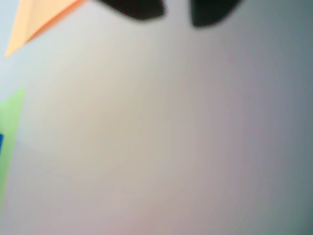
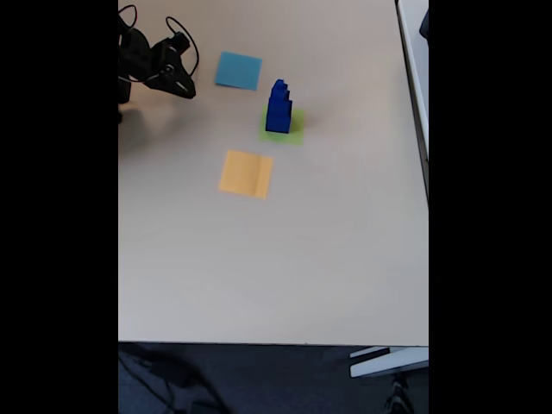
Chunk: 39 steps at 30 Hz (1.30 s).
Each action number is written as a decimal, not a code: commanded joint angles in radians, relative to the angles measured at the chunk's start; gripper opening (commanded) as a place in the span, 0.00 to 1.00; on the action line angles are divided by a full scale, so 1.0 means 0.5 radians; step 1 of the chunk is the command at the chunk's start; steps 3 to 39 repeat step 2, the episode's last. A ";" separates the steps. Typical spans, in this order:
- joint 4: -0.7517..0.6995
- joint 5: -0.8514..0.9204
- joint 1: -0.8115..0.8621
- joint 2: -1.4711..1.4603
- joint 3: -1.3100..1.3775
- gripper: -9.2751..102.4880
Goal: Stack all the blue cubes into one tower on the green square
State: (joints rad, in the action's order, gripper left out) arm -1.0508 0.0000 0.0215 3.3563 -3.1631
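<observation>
well apart from the jaws (spread, holding nothing), the tower (image 2: 278, 107) stands on the green square (image 2: 295, 131).

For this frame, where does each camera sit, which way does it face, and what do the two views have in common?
Wrist view: rides on the arm, close above the table, blurred; two dark claw tips enter from the top edge, apart.
Fixed view: high above the table, looking steeply down; the black arm and claw sit at upper left, away from the tower.
Shared: the green square, the orange-yellow square, and a sliver of the blue tower.
</observation>
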 commanded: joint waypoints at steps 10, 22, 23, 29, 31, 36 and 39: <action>-0.012 0.009 -0.009 0.052 0.018 0.08; -0.012 0.009 -0.009 0.052 0.018 0.08; -0.012 0.009 -0.009 0.052 0.018 0.08; -0.012 0.009 -0.009 0.052 0.018 0.08; -0.012 0.009 -0.009 0.052 0.018 0.08; -0.012 0.009 -0.009 0.052 0.018 0.08; -0.012 0.009 -0.009 0.052 0.018 0.08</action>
